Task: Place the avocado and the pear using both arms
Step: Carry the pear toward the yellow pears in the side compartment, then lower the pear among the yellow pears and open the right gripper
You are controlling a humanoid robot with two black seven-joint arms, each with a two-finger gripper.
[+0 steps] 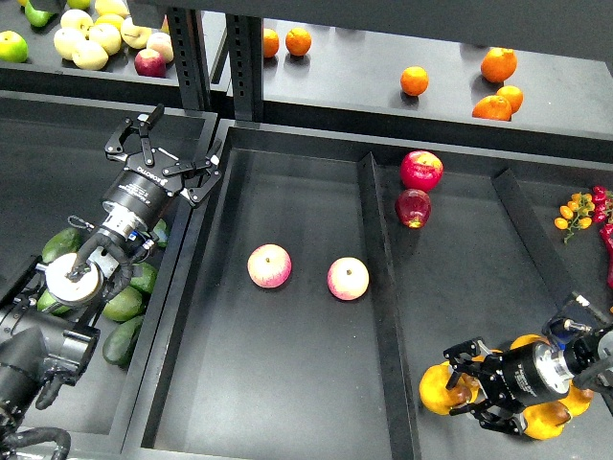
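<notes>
A: Where do we have our left gripper [165, 149]?

B: Raised over the wall between the left bin and the wide black middle tray [287, 383]. Its two black fingers are spread wide apart and grip nothing.

A: And the dark green avocado?

B: We see a heap of green oval avocados [123, 305] in the left bin, partly hidden under our left arm. We cannot tell which one is the very dark one.

A: What about our right gripper [460, 388]?

B: It sits low in the right-hand compartment, among the round orange-yellow pears [436, 390]. Its fingers are around one pear, touching it, but we cannot tell whether they are clamped on it.

A: What lies in the middle tray?

B: Two pink-yellow apples [269, 265], near each other and well apart from both grippers.

A: And past the divider?

B: Two deep red apples [421, 170], one just behind the other, against the divider. On the shelf behind lie small smooth oranges [414, 80], and at the far left a pile of pale yellow fruit [91, 43].
</notes>
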